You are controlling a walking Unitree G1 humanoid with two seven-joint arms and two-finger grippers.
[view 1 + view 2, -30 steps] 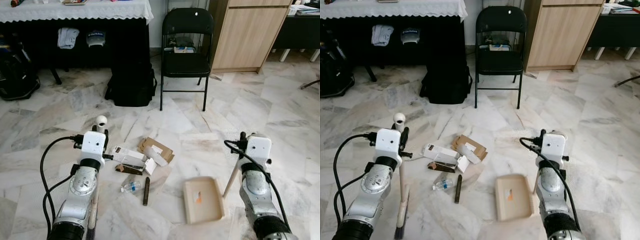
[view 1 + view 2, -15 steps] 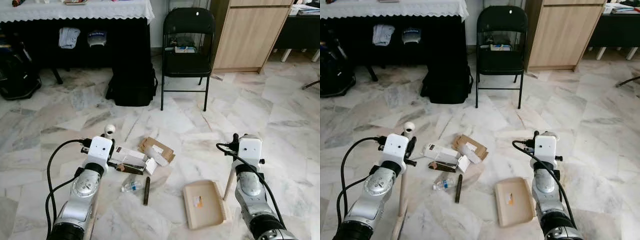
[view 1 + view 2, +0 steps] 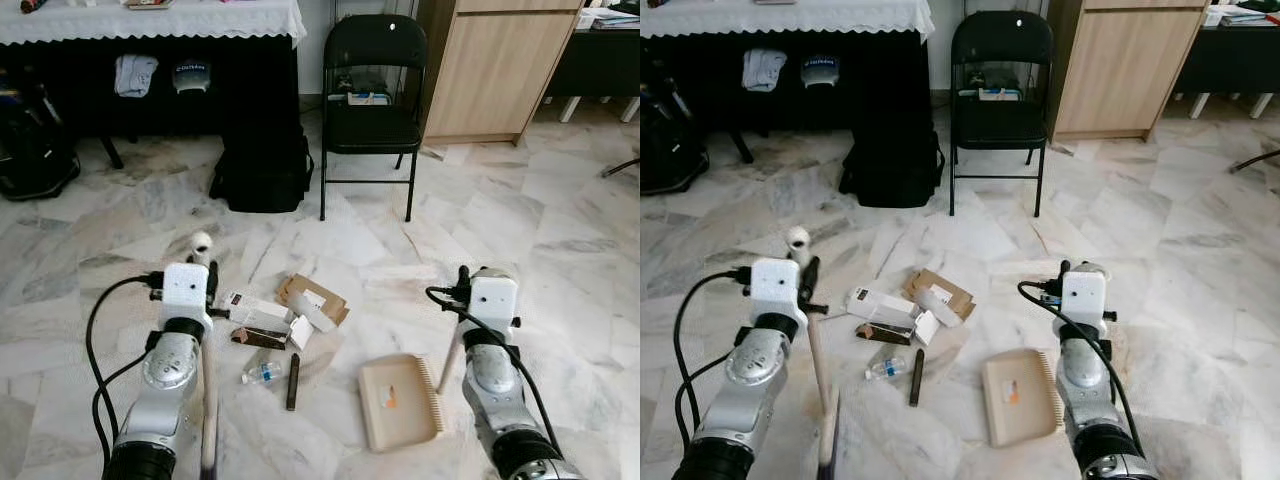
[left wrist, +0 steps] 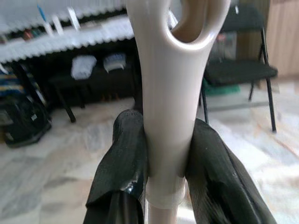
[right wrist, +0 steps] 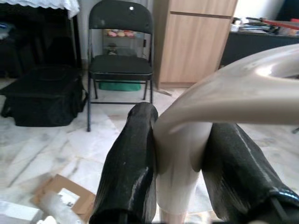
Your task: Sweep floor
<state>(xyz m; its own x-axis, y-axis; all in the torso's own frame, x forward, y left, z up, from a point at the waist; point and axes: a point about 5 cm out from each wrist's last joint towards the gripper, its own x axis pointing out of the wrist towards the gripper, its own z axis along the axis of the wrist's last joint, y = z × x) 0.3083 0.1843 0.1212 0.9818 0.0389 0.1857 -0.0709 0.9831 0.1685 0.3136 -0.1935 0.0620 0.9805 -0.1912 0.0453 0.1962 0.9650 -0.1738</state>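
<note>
1. Since the earlier frames the broom handle [image 3: 820, 370] has swung in towards the middle of the frame, so its lower end now sits at the bottom edge just right of the left arm, and the dustpan [image 3: 398, 402] has slid a little left, towards the rubbish; the head camera shifted slightly too.
2. The left claw [image 4: 166, 154] is clamped on the broom's pale handle just below its hanging loop; in the left eye view it stands at the lower left, with the handle top poking up beside the wrist.
3. The litter lies at centre frame on the marble floor [image 3: 500, 210]: white cartons [image 3: 255, 315], a flattened brown cardboard box [image 3: 312, 300], a small plastic bottle [image 3: 262, 373] and a dark stick [image 3: 292, 382], all close together.
4. The dustpan rests flat at lower centre-right, apart from the pile, its mouth's direction hard to judge.
5. The right claw [image 5: 177, 163] is closed around the dustpan's upright pale handle [image 3: 450, 355], at the lower right.
6. This looks like the set-up for a sweep: tools are gripped, litter not yet gathered. The next move likely calls for placing the bristles on the far left side of the pile and drawing it rightwards into the pan, which must stay pressed to the floor.
</note>
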